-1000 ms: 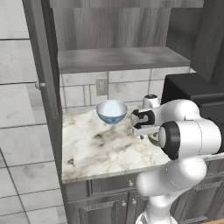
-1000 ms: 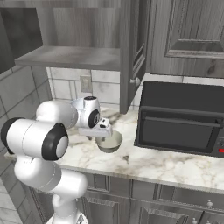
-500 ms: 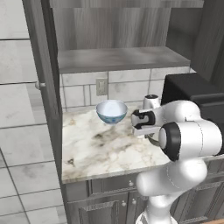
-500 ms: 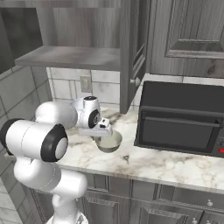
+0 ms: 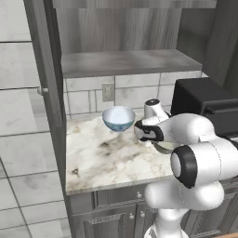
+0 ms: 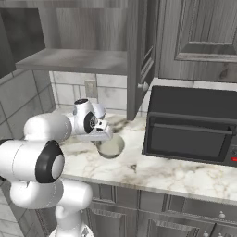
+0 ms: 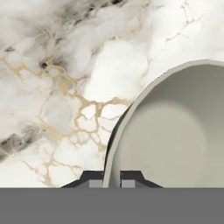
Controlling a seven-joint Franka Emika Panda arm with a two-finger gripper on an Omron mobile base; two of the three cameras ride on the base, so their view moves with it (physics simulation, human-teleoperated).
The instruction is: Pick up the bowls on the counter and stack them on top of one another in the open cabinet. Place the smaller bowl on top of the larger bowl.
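The veined marble tabletop (image 5: 100, 160) carries the blue-patterned bowl (image 5: 118, 118) and a black microwave; the grey-beige bowl (image 6: 110, 146) is just off the tabletop.

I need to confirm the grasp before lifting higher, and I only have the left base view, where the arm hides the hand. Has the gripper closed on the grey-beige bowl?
Observer: Yes. In the hand view the gripper is shut on the rim of the smaller bowl, one fingertip inside and one outside.
Operator: Is that bowl on the counter?
Observer: The right base view shows it tilted and lifted just off the counter.
Operator: What stands beside it on the far side?
Observer: A black microwave stands to its right, with a gap between them.
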